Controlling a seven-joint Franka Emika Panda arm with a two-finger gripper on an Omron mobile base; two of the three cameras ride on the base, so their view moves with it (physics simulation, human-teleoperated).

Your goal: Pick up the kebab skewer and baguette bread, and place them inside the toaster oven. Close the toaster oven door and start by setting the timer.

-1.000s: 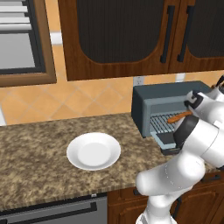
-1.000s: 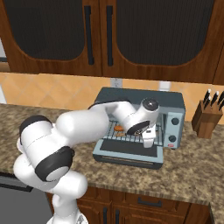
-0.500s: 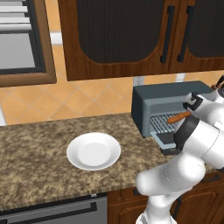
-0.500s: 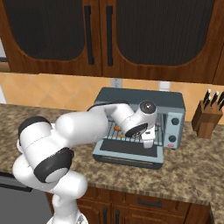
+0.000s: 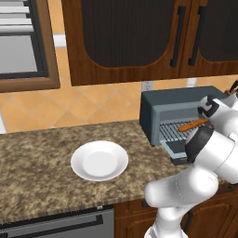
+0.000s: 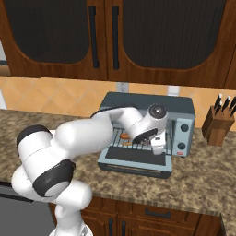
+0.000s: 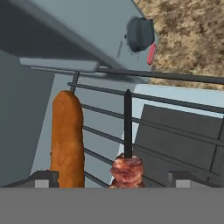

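Risk is sitting mostly in the withdrawal: the pincer (image 7: 112,178) is standing wide and empty inside the toaster oven (image 6: 147,133), with the kebab skewer (image 7: 127,151) lying on the wire rack (image 7: 175,109) right between its fingertips and the baguette bread (image 7: 67,138) resting just beside the left fingertip. A crooked pull-back could be catching the skewer's meat or nudging the bread, dragging either off the rack onto the lowered toaster oven door (image 6: 133,162) below the pincer. Food overhanging the rack's front would then be blocking the door from closing.
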